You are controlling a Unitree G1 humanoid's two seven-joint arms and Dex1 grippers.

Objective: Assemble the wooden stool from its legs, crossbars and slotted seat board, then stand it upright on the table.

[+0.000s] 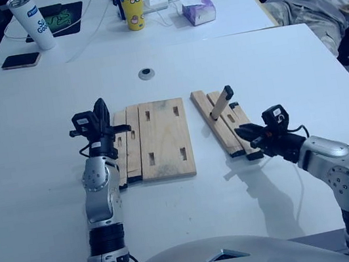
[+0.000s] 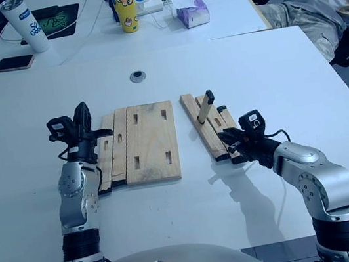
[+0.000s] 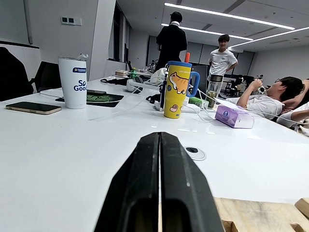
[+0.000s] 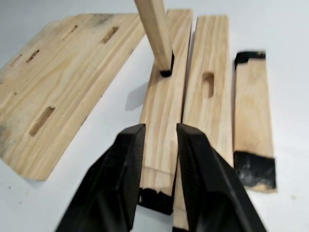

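Close up, crossbar (image 4: 155, 34) stands slotted in leg (image 4: 163, 116) (right gripper (image 4: 161, 129) jaws parted).

On the far desk (image 1: 101, 43) we saw a white tumbler (image 1: 31, 21), a dark phone (image 1: 20, 60), a yellow cartoon cup (image 1: 132, 4) and a purple tissue pack (image 1: 199, 13); a round grommet (image 1: 146, 73) sat nearer us.

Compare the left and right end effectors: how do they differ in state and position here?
The left end effector is shut, fingers pressed together; the right end effector is open. The left sits by the narrow planks left of the seat board and points away from the robot; the right lies low at the near end of the plank carrying the standing stick. Both hold nothing.
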